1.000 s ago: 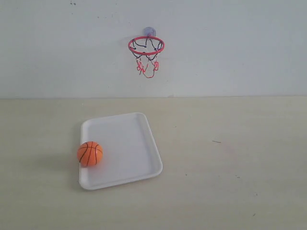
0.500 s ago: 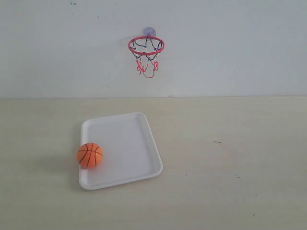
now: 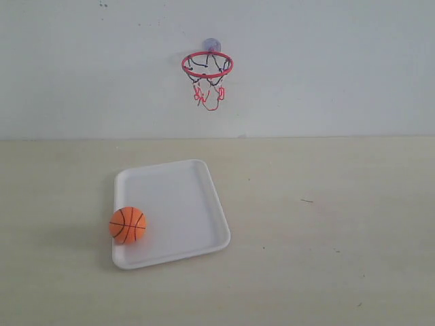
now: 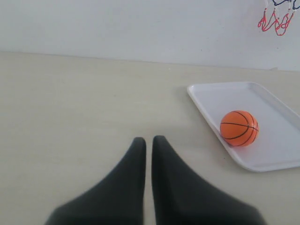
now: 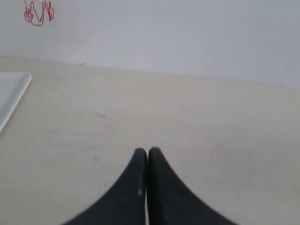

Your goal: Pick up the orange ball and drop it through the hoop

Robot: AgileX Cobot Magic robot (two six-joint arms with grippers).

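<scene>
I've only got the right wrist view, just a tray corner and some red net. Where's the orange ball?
Observer: The orange ball sits in the white tray, against its left rim in the exterior view.
Operator: Is the other arm close?
Observer: No. The left gripper is short of the tray, closed and empty.
Operator: And the target?
Observer: The hoop is fixed on the wall above and behind the tray, empty.
</scene>
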